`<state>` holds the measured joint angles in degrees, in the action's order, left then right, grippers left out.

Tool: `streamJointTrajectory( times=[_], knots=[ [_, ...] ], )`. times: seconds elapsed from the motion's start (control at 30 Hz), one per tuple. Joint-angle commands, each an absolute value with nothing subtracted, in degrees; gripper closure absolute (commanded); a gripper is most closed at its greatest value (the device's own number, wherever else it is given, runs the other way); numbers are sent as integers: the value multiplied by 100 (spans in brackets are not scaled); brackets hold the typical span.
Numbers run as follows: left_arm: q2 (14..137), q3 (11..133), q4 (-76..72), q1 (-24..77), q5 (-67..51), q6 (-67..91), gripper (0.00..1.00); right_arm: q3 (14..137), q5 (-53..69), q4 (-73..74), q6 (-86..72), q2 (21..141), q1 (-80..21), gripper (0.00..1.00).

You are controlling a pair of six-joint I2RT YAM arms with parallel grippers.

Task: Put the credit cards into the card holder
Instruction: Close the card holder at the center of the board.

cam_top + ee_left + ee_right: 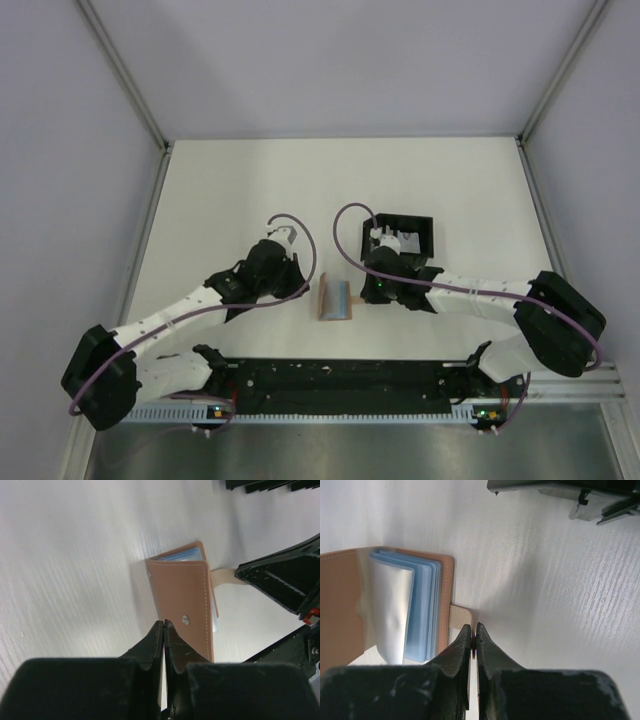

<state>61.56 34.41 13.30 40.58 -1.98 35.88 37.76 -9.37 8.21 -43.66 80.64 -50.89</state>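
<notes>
- One card holder (335,298): stitched tan leather, pale blue sleeves, open, 7 o'clock from one black square tray (405,216).
- Left gripper (164,625): fingers pressed together, nothing between.
- Right gripper (473,628): fingers together at the strap (459,617); hold unclear.

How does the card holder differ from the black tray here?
The card holder is tan with pale blue sleeves; the black tray has black walls. The card holder stands open like a book; the black tray is a low open square. The card holder is smaller and nearer the white table's near edge than the black tray. Both rest on it.
</notes>
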Motion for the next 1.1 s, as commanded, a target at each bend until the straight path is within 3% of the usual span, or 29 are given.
streamJointTrajectory(
  times=[0.0, 0.3, 1.07],
  knots=[
    [6529, 3209, 1205, 4061, -570, 3630, 96, 3858, -984, 844, -4316, 7954, -5159, 100],
    [6732, 2707, -526, 4069, -1547, 3946, 97, 3876, -967, 853, -4298, 7937, -5150, 100],
    [8419, 3225, -914, 4473, -1319, 3946, 99, 3832, -774, 686, -4280, 7726, -5159, 100]
  ],
)
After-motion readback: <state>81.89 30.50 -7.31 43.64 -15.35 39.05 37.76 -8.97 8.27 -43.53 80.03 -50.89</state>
